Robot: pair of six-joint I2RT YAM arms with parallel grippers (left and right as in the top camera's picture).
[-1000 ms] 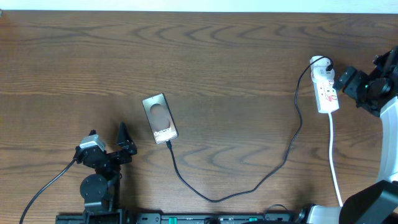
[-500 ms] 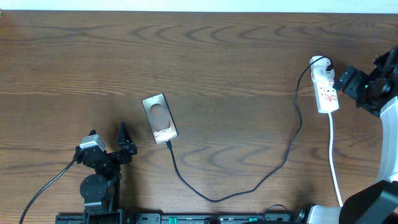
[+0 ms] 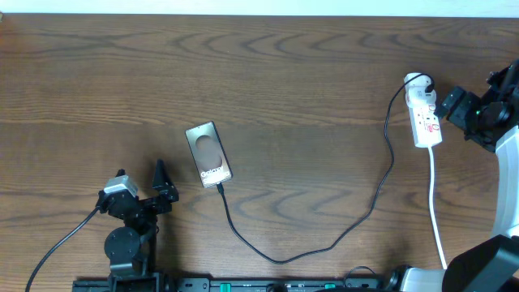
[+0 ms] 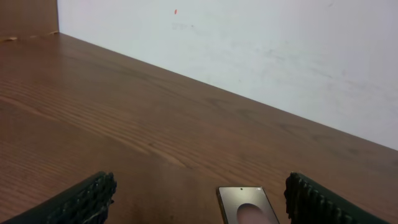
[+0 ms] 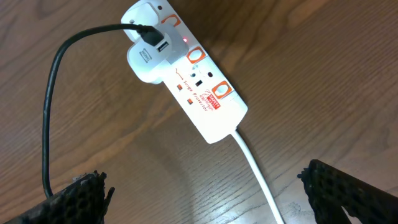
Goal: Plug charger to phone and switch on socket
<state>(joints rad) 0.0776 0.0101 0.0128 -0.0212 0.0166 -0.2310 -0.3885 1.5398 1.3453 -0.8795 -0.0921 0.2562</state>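
**Light's on at the strip: now don't knock it loose**

Right claw (image 5: 205, 186) hangs over the power strip (image 5: 202, 93), spread wide with nothing in it, its ribbed fingers (image 5: 81, 194) either side of the strip's cord end. The white adapter (image 5: 148, 59) sits seated at the strip's far end, and beside it a red light (image 5: 185, 40) glows. That reads to me as power on, though I can't make out the switch position itself.

The charger cable (image 3: 280, 260) leaves the adapter and loops loosely across the bench (image 3: 284, 81) to the phone (image 3: 208, 154), which lies well away from the strip on the left arm's side. Its tip meets the phone's near edge and looks plugged in, but it's too small to be sure.

Left claw (image 4: 199, 199) sits well apart from the strip, close to the phone, also wide and empty.

Here's the danger, as I see it. If the right claw drops or swings across the strip, a finger could press the switch off again or lever the adapter out. The black cable arches up right at the adapter, so it's easy to snag. Shove the strip by its white cord (image 5: 255, 168) and the slack could run out, tugging the plug from the phone. A careless left claw could also slide the phone off its tip.
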